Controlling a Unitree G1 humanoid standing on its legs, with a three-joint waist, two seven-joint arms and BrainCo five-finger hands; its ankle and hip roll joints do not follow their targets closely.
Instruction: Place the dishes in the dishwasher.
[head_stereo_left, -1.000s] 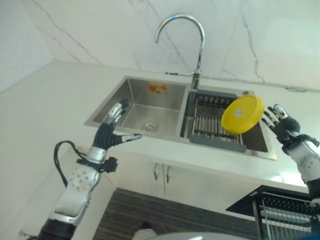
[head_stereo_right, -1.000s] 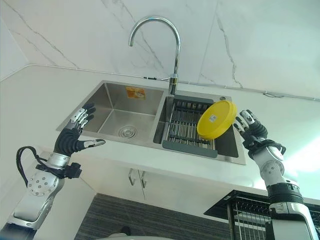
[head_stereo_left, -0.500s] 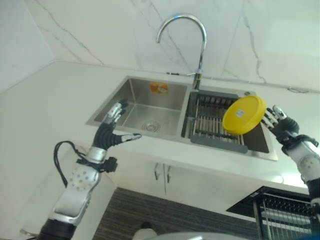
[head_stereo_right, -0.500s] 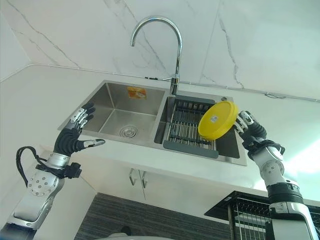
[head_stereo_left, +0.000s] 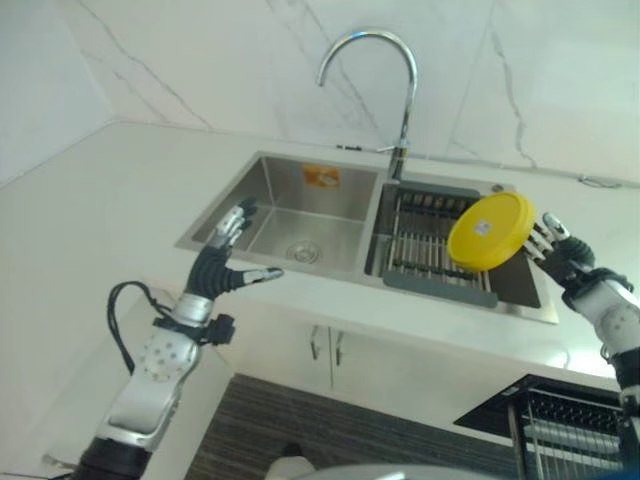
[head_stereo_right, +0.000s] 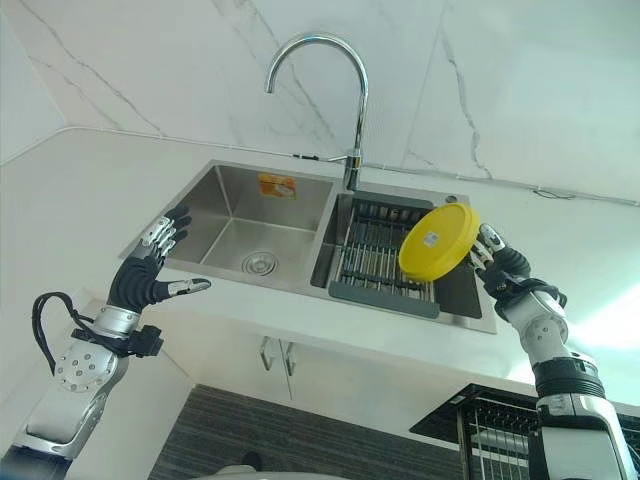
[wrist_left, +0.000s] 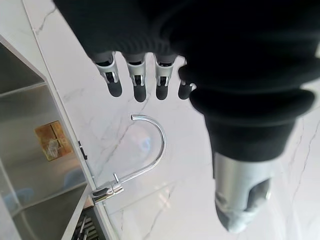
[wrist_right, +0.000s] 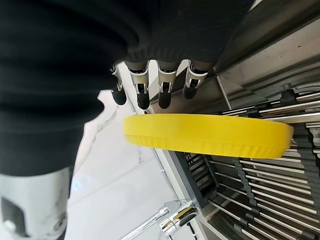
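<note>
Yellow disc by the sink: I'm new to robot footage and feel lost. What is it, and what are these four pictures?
It is a yellow plate, standing on edge over the dish rack in the right basin of a double sink with a curved faucet. A humanoid robot is meant to load the dishes into a dishwasher. Two pictures come from cameras on its head, looking down; two come from its wrists, looking along the fingers. The right robot hand has straight fingers at the plate's rim; it is not gripping yet. The left robot hand hangs open in front of the left basin, holding nothing.
</note>
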